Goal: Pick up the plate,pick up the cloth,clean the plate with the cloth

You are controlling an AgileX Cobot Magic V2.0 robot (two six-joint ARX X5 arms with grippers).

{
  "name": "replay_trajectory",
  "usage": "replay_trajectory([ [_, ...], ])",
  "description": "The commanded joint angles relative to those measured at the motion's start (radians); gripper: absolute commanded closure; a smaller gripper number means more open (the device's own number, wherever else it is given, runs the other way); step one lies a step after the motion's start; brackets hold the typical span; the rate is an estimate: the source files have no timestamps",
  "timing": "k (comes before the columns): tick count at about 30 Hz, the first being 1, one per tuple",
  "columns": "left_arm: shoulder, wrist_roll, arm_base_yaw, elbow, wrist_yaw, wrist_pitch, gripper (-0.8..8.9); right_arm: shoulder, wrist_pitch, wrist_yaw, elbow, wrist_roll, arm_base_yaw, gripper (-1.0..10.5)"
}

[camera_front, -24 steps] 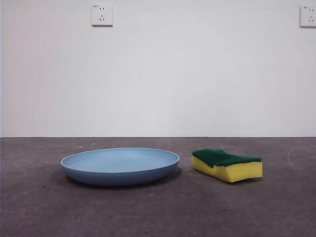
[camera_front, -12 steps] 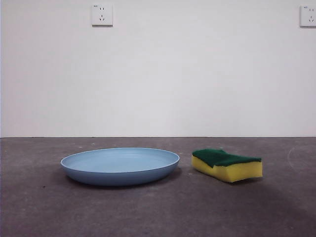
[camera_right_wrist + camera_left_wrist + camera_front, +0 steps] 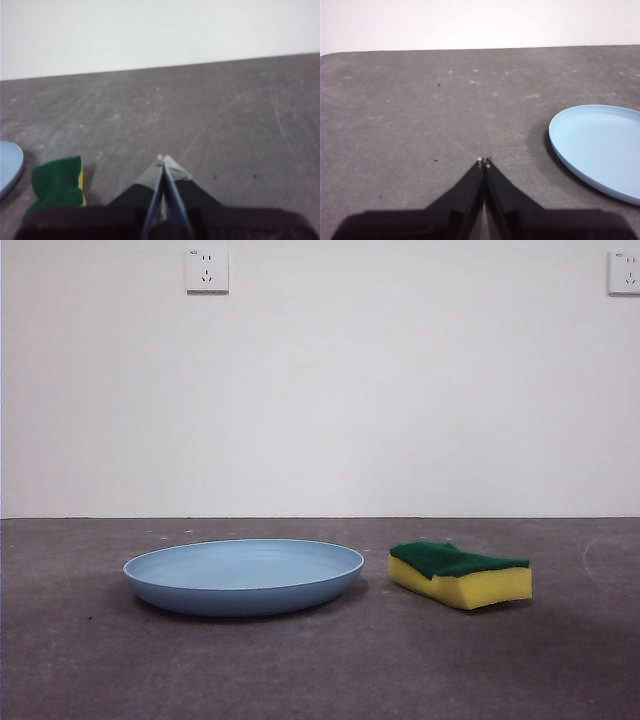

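With nothing yet grasped, the left claw [image 3: 483, 161] sits clenched beside the light-blue plate [image 3: 600, 145], the right claw [image 3: 163, 160] clenched beside the sponge [image 3: 57, 186], each apparently assigned its neighbour on the counter [image 3: 320, 660].

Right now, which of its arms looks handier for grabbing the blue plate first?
Probably the left. Its shut left gripper has the plate close beside it, while the right gripper sits nearer the sponge.

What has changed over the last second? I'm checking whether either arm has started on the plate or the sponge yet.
Nothing visibly changed. The plate and the sponge lie on the table exactly as before, apart from each other and untouched. The left gripper and the right gripper are both shut and empty, away from both things.
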Motion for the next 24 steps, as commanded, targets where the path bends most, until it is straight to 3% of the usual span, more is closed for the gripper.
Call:
replay_trajectory([
  [1,-0.003,-0.006,0.003,-0.014,-0.001,0.003,8.16,-0.012,0.006,-0.002,-0.036,0.029,-0.001,9.5],
  [10,-0.003,-0.006,0.003,-0.014,-0.001,0.004,8.16,-0.024,-0.047,-0.026,-0.059,0.082,0.002,9.5],
  [24,-0.003,-0.006,0.003,-0.014,-0.001,0.004,8.16,-0.022,-0.046,-0.020,-0.058,0.081,0.002,9.5],
])
